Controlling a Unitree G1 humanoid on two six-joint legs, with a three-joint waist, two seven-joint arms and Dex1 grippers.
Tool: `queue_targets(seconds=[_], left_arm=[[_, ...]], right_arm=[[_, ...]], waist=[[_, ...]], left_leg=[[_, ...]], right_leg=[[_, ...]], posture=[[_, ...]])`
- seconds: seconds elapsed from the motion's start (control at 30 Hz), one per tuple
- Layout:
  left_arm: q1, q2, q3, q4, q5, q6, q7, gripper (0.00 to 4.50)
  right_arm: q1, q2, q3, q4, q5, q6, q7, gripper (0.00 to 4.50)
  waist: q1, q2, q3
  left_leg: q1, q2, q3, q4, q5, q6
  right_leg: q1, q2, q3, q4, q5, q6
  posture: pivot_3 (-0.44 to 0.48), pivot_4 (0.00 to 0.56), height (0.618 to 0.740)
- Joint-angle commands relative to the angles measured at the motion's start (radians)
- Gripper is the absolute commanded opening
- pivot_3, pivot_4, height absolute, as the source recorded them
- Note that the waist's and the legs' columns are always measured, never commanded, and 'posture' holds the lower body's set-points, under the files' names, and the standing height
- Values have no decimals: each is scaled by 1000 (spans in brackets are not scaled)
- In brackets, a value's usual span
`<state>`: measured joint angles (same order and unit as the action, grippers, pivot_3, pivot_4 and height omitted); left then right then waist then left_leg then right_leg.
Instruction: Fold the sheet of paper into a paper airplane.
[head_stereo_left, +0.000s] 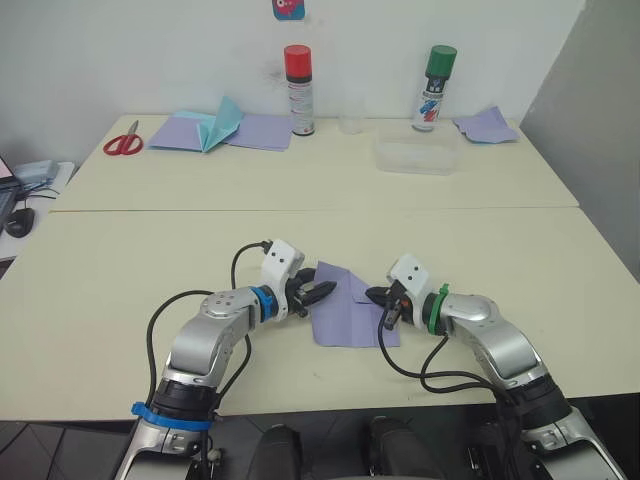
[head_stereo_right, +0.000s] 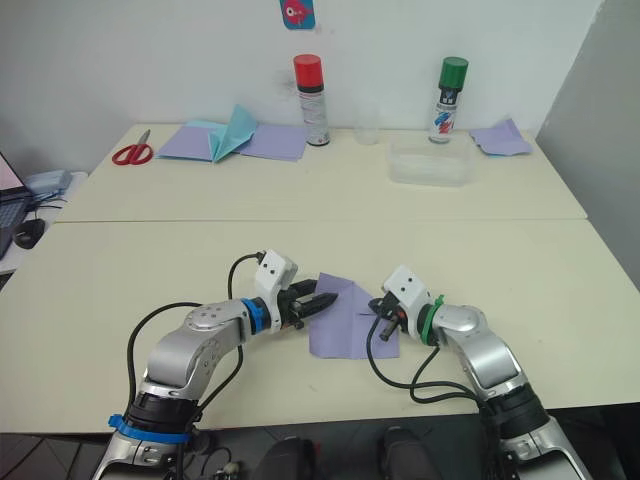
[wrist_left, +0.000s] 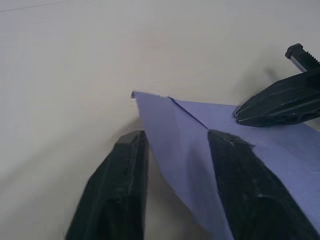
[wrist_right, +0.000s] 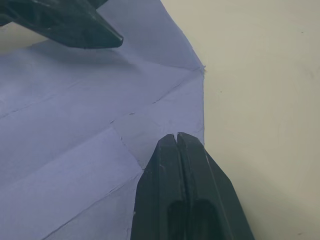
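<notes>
A lilac-purple sheet of paper, crossed by darker crease lines, lies on a pale cream table. The left gripper and right gripper both have black fingers; a blue band rings the silver left wrist, a green band the right. At the table's far side sit red-handled scissors, wider lilac sheets beneath a teal folded paper, a red-capped spray can, a green-capped spray can and a clear, colourless container. Another lilac piece lies at the far right. The can labels' patterns are too small to make out.
</notes>
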<state>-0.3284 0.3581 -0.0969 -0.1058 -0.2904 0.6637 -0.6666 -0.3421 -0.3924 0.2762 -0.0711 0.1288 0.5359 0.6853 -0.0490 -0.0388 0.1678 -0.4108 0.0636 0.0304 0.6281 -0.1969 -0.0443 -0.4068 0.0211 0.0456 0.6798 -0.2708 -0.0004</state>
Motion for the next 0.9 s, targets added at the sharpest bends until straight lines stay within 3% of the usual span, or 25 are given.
queue_targets(seconds=[0.03, 0.1, 0.13, 0.47, 0.9], left_arm=[[-8, 17, -10, -34, 4, -32, -12, 856], [-8, 28, -20, -37, 9, -40, -18, 153], [-8, 34, -26, -39, 13, -46, -21, 30], [-14, 125, -210, -23, 194, -230, -79, 30], [-44, 147, -309, 61, 347, -367, -127, 30]], right_arm=[[16, -4, 23, 14, -23, 18, -3, 0], [19, -4, 23, 10, -23, 19, -4, 0], [21, -4, 23, 8, -23, 20, -4, 0], [25, 0, 25, 5, -26, 23, -5, 0], [28, -1, 19, -11, -23, 36, -6, 0]], waist=[[0, 0, 0], [0, 0, 0], [0, 0, 0], [0, 0, 0], [6, 0, 0]], left_leg=[[0, 0, 0, 0, 0, 0], [0, 0, 0, 0, 0, 0], [0, 0, 0, 0, 0, 0], [0, 0, 0, -2, 0, 0], [0, 0, 0, -1, 0, 0]], right_leg=[[0, 0, 0, 0, 0, 0], [0, 0, 0, 0, 0, 0], [0, 0, 0, 0, 0, 0], [0, -4, 0, -1, -1, -2], [0, -5, 0, -1, -3, -6]], posture=[[0, 150, 740], [0, 150, 740], [0, 150, 740], [0, 150, 740], [0, 150, 740]])
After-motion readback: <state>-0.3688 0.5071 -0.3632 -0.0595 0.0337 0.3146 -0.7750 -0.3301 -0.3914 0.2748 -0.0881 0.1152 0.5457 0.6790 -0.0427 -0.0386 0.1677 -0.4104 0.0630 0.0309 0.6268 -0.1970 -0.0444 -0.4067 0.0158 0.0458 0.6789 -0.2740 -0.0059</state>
